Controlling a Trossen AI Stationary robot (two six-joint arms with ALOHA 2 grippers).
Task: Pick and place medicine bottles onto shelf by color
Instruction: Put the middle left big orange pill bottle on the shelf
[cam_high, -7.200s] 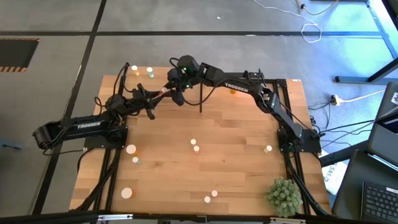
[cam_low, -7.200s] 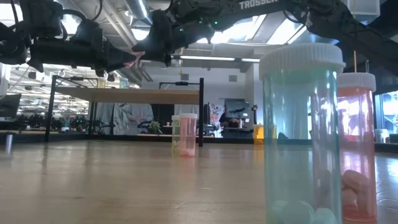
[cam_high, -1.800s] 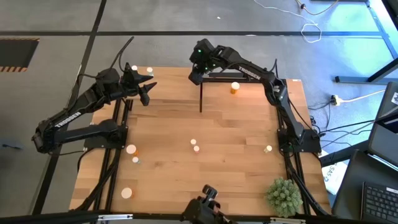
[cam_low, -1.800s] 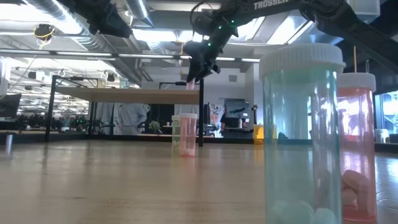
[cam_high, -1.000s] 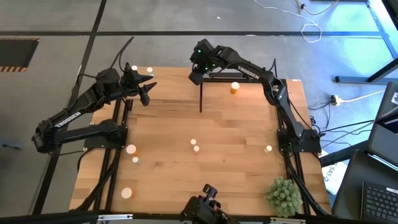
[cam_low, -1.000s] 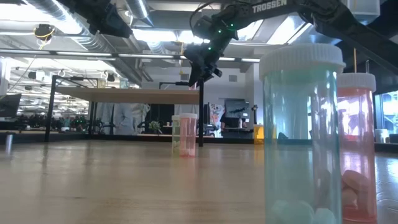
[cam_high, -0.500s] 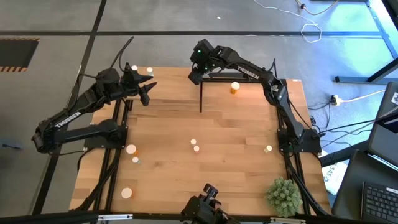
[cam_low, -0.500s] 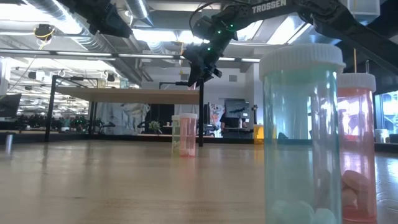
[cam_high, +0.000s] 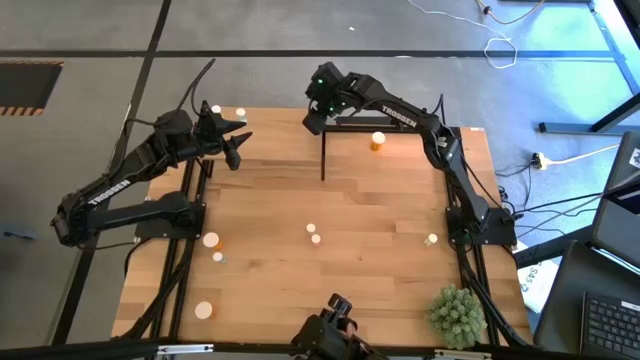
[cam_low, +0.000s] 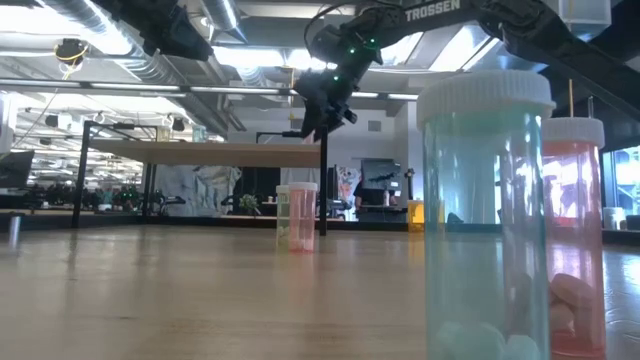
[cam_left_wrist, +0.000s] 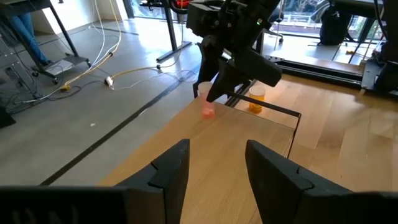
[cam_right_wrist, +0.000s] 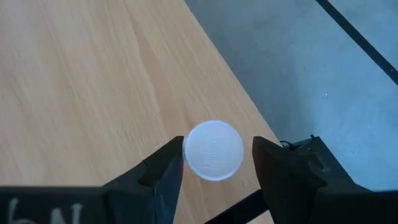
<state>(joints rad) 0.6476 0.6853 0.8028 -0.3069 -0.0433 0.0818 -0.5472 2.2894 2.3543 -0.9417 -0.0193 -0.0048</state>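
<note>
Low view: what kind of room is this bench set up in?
Probably an open-plan office or lab workspace. Behind the wooden table there are exposed ceiling ducts, long strip lights and desks with chairs and monitors. The high view adds a grey floor with loose cables.

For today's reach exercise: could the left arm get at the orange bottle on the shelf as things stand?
Probably not directly: the right gripper hangs over the shelf's far right corner, between the left gripper and the orange bottle.

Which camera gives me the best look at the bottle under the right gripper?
The right wrist view: the bottle's white cap sits centred between the open right gripper. The left wrist view shows its reddish body on the shelf; the high and low views hide it.
</note>
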